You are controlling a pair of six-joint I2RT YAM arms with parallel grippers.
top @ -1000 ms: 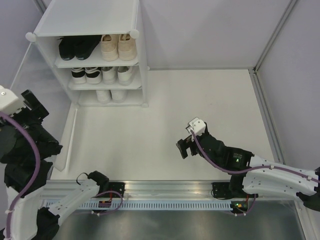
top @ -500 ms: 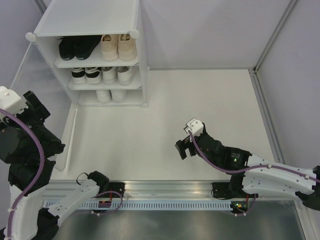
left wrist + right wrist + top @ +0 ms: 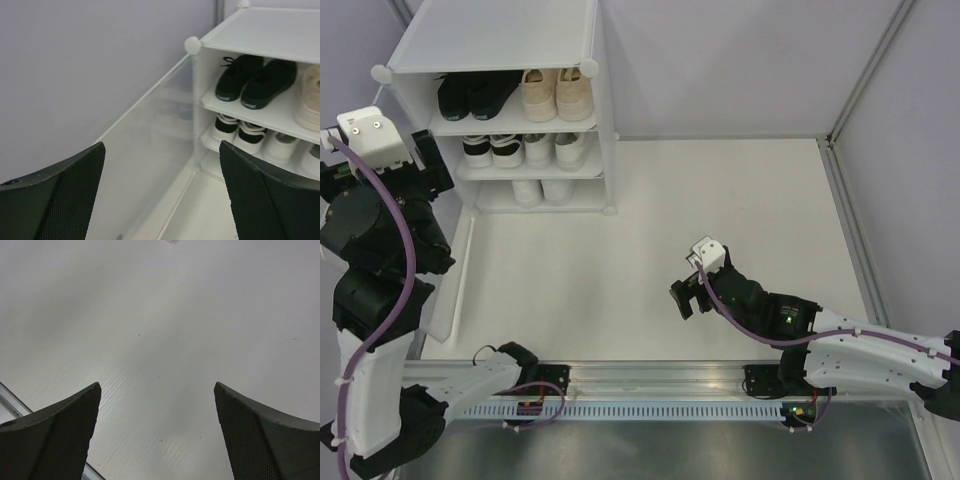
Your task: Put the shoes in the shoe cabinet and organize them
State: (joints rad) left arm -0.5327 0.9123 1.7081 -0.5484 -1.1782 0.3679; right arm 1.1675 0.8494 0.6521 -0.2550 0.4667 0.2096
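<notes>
The shoe cabinet (image 3: 500,40) stands at the back left with its frosted door (image 3: 445,290) swung open toward me. Its top tier holds a black pair (image 3: 475,95) and a beige pair (image 3: 557,93), the middle tier a black-and-white pair (image 3: 492,150) and a white pair (image 3: 555,148), the bottom tier a white pair (image 3: 542,190). My left gripper (image 3: 432,165) hangs open and empty just left of the cabinet. In its wrist view the left gripper (image 3: 162,144) faces the door (image 3: 145,145) and the black pair (image 3: 255,77). My right gripper (image 3: 685,295) is open and empty over the white floor (image 3: 165,315).
Pale purple walls close in the white floor (image 3: 720,200) at the back and both sides. An aluminium rail (image 3: 650,375) runs along the near edge by the arm bases. The open door stands between the left arm and the left wall.
The left arm has lifted and swung up toward the cabinet's left front corner, still open. The right arm has hardly moved.
</notes>
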